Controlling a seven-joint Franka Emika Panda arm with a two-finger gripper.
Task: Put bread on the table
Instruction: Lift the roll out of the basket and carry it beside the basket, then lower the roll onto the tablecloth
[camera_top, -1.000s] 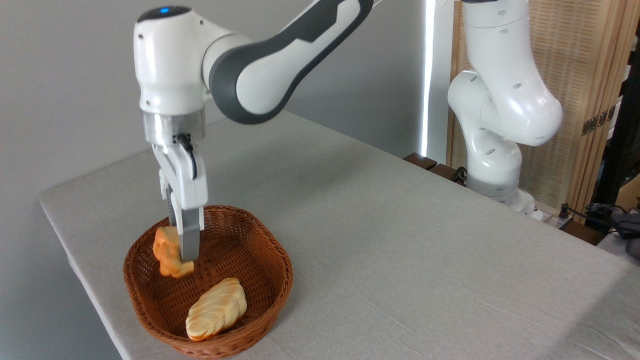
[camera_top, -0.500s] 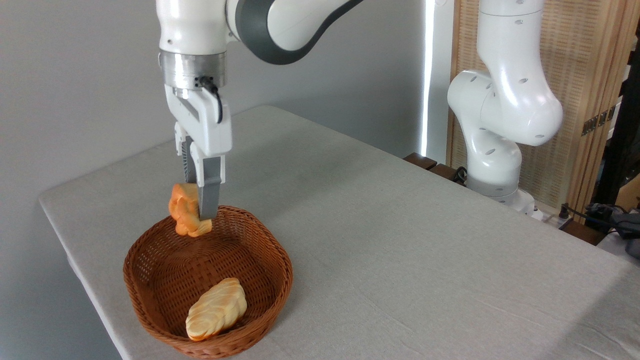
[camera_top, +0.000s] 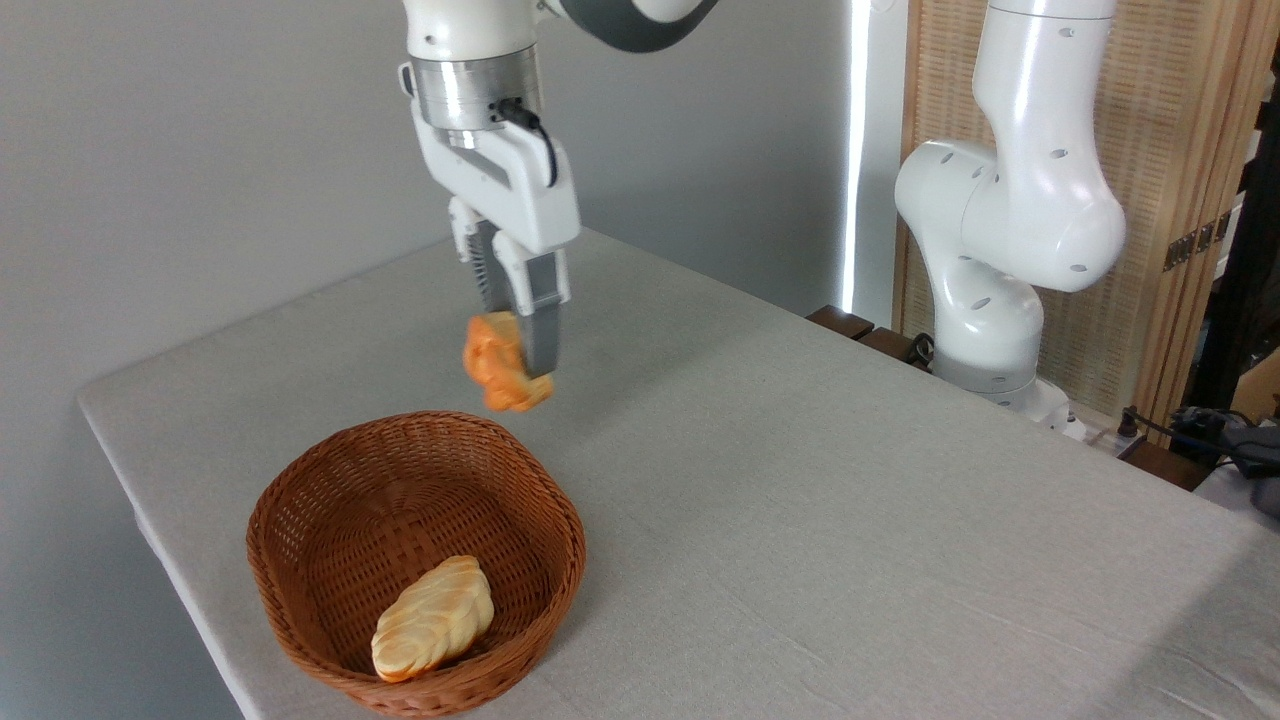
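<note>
Since the earlier frames we have lifted the bread out of the wicker basket and carried it up and right. Our gripper holds it with jaws clamped on it, long axis near upright and tilted, hanging above the table just beyond the basket's far rim. Bare cloth spreads wide to the right. A paler loaf lies in the basket.

Wall: plain grey, filling the far left.
Light strip: bright vertical band, right of the wall.
Screen: pale woven panel in wooden frame, far right.
Cables: dark clutter at the right edge.
</note>
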